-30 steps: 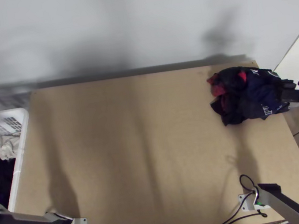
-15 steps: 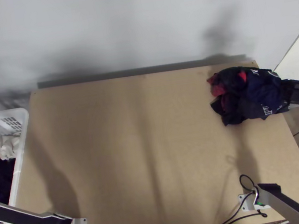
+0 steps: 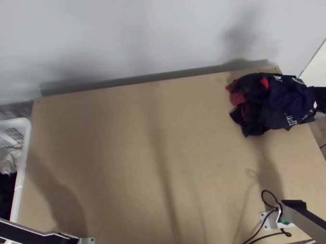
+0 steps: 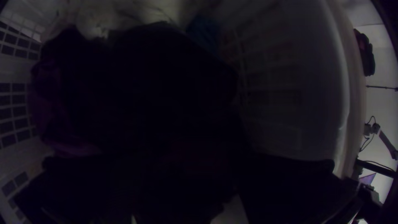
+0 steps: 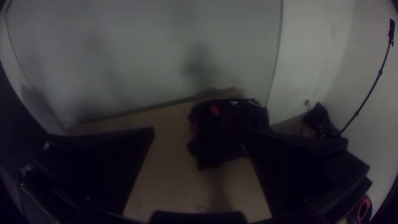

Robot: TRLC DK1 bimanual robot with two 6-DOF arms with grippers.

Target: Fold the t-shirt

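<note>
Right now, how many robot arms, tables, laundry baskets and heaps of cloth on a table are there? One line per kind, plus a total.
Robot arms: 2 (left arm, right arm)
Table: 1
White laundry basket: 1
Dark cloth heap: 1
Total: 5

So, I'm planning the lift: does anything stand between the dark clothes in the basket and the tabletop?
Yes. The white basket's side wall stands between the dark clothes and the tabletop; a lift would probably have to clear it. Which piece is the t-shirt, I can't tell.
</note>
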